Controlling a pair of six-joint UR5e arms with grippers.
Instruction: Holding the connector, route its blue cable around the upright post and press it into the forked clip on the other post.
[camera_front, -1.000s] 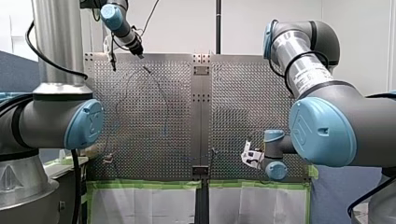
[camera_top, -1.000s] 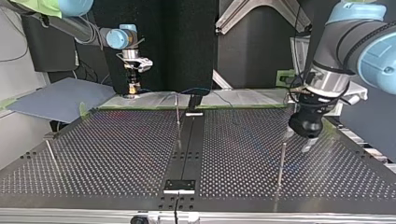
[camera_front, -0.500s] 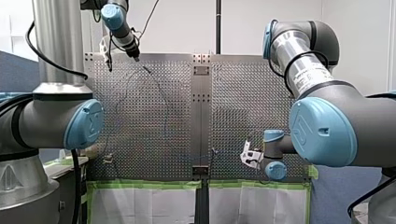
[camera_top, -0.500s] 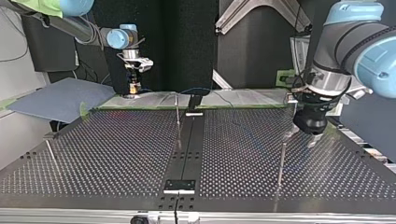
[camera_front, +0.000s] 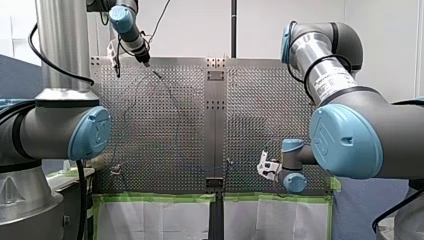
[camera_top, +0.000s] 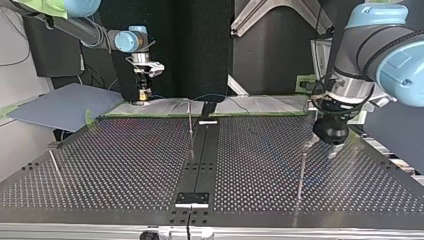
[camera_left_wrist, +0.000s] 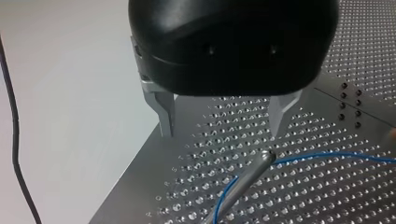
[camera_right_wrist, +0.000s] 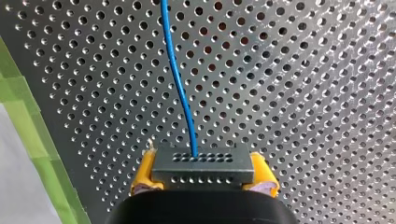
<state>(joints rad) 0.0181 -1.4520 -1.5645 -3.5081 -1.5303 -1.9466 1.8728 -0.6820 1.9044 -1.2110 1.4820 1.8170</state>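
1. The right arm's gripper (camera_right_wrist: 203, 176) is clamped on the small grey rectangular connector (camera_right_wrist: 203, 163). It holds the connector between its yellow pads (camera_right_wrist: 144, 175), low over the perforated metal table (camera_right_wrist: 303, 93) and near the green tape (camera_right_wrist: 28, 126) along the table's edge.
2. The thin blue cable (camera_right_wrist: 180, 79) leaves the connector's face and runs straight ahead of that gripper across the holes.
3. The left arm's black gripper (camera_left_wrist: 223, 123) hangs with its two metal fingers (camera_left_wrist: 164, 114) spread wide, gripping nothing.
4. A slim upright metal post (camera_left_wrist: 245, 179) stands just ahead of those fingers, in their way, and the cable bends at it near its tip.
5. In the top view a second thin post (camera_top: 189, 117) stands far off at the middle, beside the black centre strip (camera_top: 202, 160). A third thin post (camera_top: 54, 162) stands near the left side, well apart.
6. A grey-blue sheet (camera_top: 65, 105) lies past the table's far left corner in that view.
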